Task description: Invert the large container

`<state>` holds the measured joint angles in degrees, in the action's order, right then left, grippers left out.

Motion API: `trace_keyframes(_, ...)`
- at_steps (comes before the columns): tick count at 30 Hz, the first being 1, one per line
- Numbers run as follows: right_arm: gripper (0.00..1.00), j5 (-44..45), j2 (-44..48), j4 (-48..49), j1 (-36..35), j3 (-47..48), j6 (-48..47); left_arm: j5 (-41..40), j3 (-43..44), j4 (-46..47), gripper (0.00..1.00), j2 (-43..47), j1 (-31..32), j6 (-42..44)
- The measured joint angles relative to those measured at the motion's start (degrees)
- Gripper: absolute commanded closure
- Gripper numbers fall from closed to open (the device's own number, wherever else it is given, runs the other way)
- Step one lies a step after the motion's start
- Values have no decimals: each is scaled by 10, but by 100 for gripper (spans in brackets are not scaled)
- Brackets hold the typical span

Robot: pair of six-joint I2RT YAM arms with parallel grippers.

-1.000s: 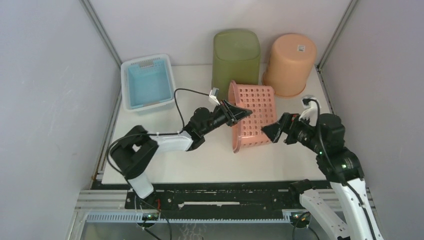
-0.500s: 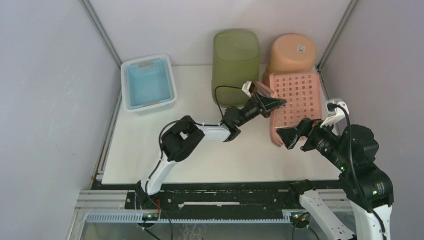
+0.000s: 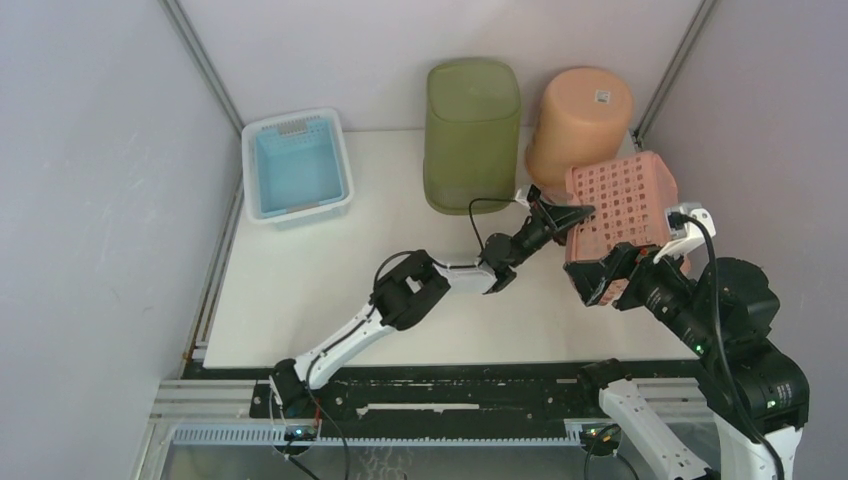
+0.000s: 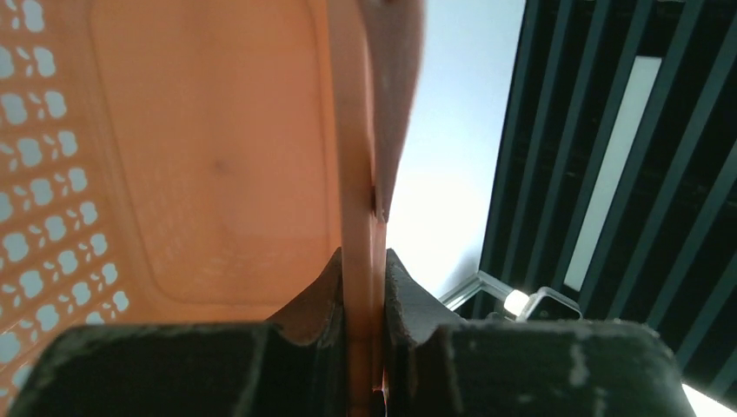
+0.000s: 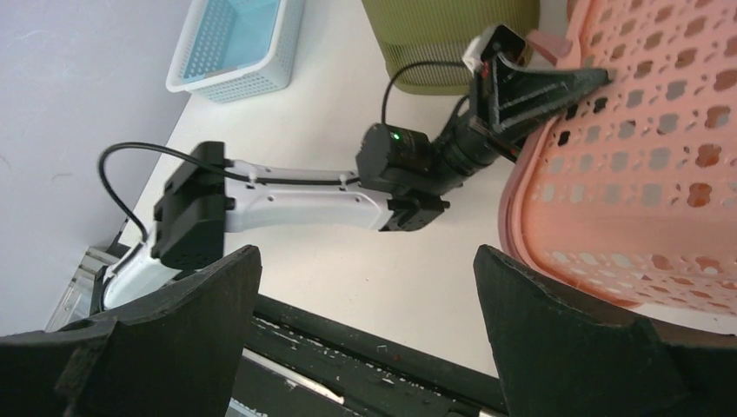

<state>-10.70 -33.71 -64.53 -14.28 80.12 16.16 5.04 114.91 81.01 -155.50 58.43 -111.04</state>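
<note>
Pink basket (image 3: 620,200) tilted, base to the right, right of centre in the overhead frame.
Left jaws clamp its rim from the frame's left; right jaws gape empty just below its lower edge, so the turn likely hangs on the left grip.

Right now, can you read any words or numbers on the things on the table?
Small white sticker on the upturned peach round plastic bucket: too small to read.
Pink perforated plastic basket: no words or numbers show.
Olive green plastic bin: none show.
Pale blue plastic basket with white rim: none show.
So nothing here can be read.
</note>
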Motion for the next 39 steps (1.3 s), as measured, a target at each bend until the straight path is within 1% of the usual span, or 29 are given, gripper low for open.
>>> trace_keyframes(2, 0, -1, -2, 0, 0, 0, -1, -11, 20, 0, 96, -31, 3, -12)
trace_keyframes(5, 0, -1, -4, 0, 0, 0, -2, -19, 26, 0, 96, -65, 8, -25)
trace_keyframes(10, 0, -2, -3, 0, 0, -6, -3, -18, 24, -1, 94, -78, 14, -32)
trace_keyframes(11, 0, -2, -3, -1, 0, -7, -3, -17, 21, 2, 92, -77, 16, -31)
trace_keyframes(12, 0, -3, -4, 0, 0, -8, -3, -15, 6, 5, 87, -71, 17, -31)
trace_keyframes(14, 0, -3, -3, 0, 0, -10, -3, -14, -36, 16, 71, -56, 19, -31)
trace_keyframes(16, 0, -4, -3, 0, 0, -12, -3, -14, -92, 29, 59, -34, 21, -31)
trace_keyframes(19, 0, -6, -2, 0, 0, -22, -3, -12, -181, 29, 48, 3, 20, -25)
trace_keyframes(20, 0, -8, -2, 0, 0, -25, -3, -11, -203, 29, 47, 12, 20, -24)
trace_keyframes(21, 0, -10, -1, 0, 0, -30, -3, -9, -228, 29, 44, 22, 19, -24)
trace_keyframes(22, 0, -11, -1, 0, 0, -33, -3, -8, -246, 27, 36, 29, 18, -23)
trace_keyframes(23, 0, -14, -1, 0, 0, -38, -3, -8, -264, 27, 34, 36, 17, -22)
trace_keyframes(24, 0, -16, -1, 0, 0, -41, -2, -8, -284, 27, 28, 45, 16, -20)
trace_keyframes(25, 0, -19, -1, 0, 0, -44, -2, -6, -297, 27, 21, 50, 14, -18)
trace_keyframes(26, 0, -20, -1, 0, 0, -45, -2, -6, -315, 27, 16, 58, 12, -16)
trace_keyframes(28, 0, -25, -1, 5, 0, -50, -2, -3, -349, 24, 1, 74, 7, -12)
trace_keyframes(34, 0, -38, 3, 23, 0, -80, -2, 15, -462, 14, 0, 141, -16, 15)
trace_keyframes(37, 0, -47, 3, 42, 0, -113, 0, 35, -516, -34, 0, 190, -33, 52)
trace_keyframes(39, 0, -50, 2, 53, 0, -138, 3, 47, -536, -80, 0, 222, -43, 81)
